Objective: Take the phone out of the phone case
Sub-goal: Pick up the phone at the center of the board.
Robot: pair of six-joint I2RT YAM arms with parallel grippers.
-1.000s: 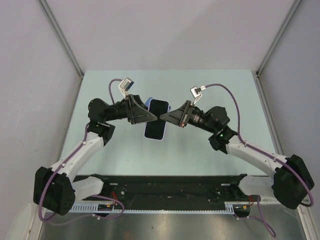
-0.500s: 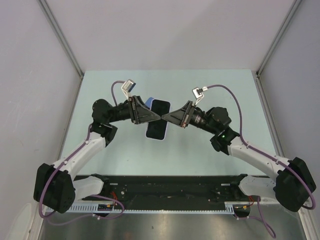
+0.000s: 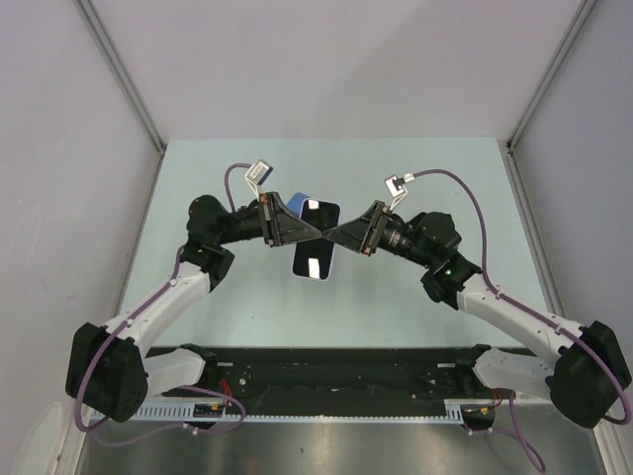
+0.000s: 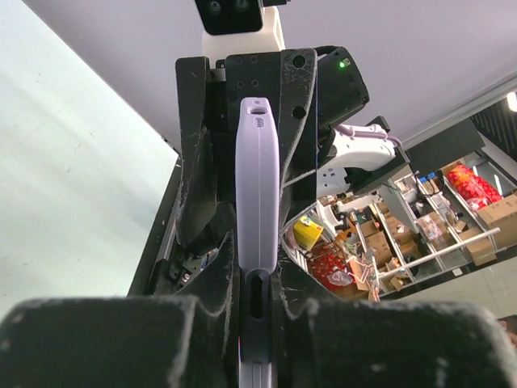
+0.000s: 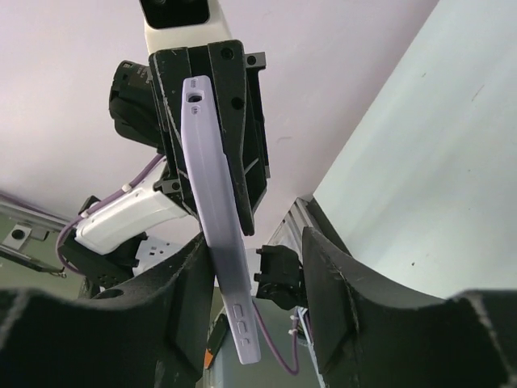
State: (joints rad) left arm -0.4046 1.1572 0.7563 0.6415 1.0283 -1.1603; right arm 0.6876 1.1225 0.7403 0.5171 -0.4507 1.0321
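Phone [image 3: 318, 237]: in the top view the dark screen faces up, and it sits in the phone case [image 3: 294, 202], whose pale lavender-blue rim shows around it.
Place: over the middle of the pale green table [image 3: 425, 178], between the 2 grippers.
Left gripper [image 3: 303, 232]: reaches in from the left and meets the left long edge of the phone case.
Right gripper [image 3: 331, 237]: reaches in from the right to the right long edge, its tip just beside that of the left gripper.
Jaws from above: I cannot tell their state here, since the wedge-shaped fingers hide the contact.
Left wrist view, phone case [image 4: 257, 178]: edge-on and upright in my feed, with a small oblong slot near the far end.
Left wrist view, jaws: closed on the near end of the phone case, which runs down into the narrow slit between the 2 fingers [image 4: 121, 339].
Left wrist view, beyond: the black body of the right gripper stands behind the phone case, on both sides of it.
Right wrist view, phone case [image 5: 212, 194]: edge-on, tilted, with buttons near the lower end, clear of the table.
Right wrist view, jaws: apart; the phone case lies against 1 finger [image 5: 182, 283], and I see a clear gap to the other.
Hidden in both wrist views: the phone itself; only the case edge shows.
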